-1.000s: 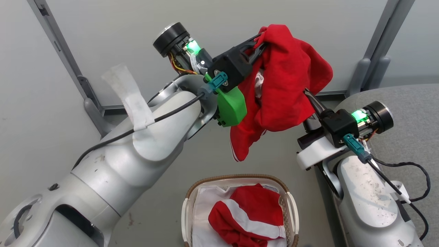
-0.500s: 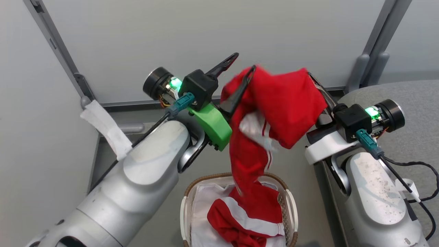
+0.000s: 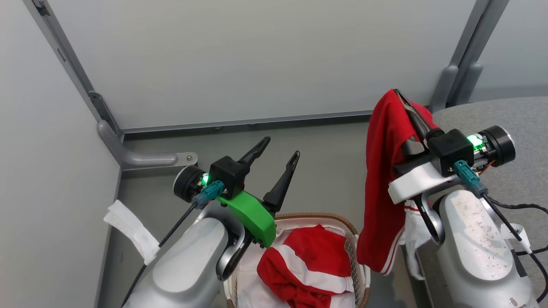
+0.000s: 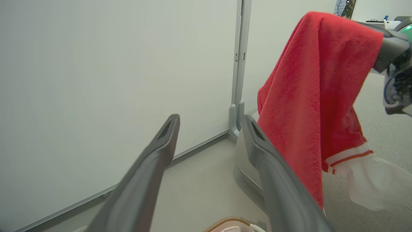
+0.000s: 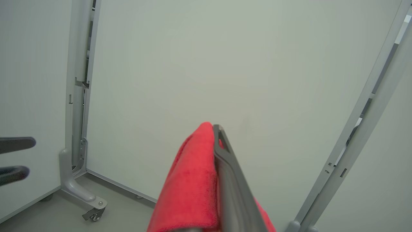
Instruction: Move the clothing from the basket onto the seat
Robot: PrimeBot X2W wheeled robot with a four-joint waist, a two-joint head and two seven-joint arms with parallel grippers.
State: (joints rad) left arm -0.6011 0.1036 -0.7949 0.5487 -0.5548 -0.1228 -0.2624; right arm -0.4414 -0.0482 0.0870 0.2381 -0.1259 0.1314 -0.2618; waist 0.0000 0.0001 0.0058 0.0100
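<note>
A: Hanging garment (image 3: 379,179): bright red, with a white band low down and thin red-and-white striped trim.
B: Second garment (image 3: 308,261), in the basket (image 3: 317,217): same red, with one broad white band across it.
A: Basket colours?
B: Cream perforated wall and a brown woven rim. Lining sheet (image 3: 250,282) is plain white.
A: Seat (image 3: 513,115): uniform grey with a woven texture.
B: Left end effector (image 3: 281,146): dark grey fingers, bright green bracket (image 3: 250,214) behind them. Right end effector (image 3: 397,93): dark fingers, white bracket (image 3: 417,182).
A: Wrist light (image 3: 472,139) is green and the connector (image 3: 464,171) is teal. Floor (image 3: 325,141) is mid grey, wall panel (image 3: 257,60) pale grey.
</note>
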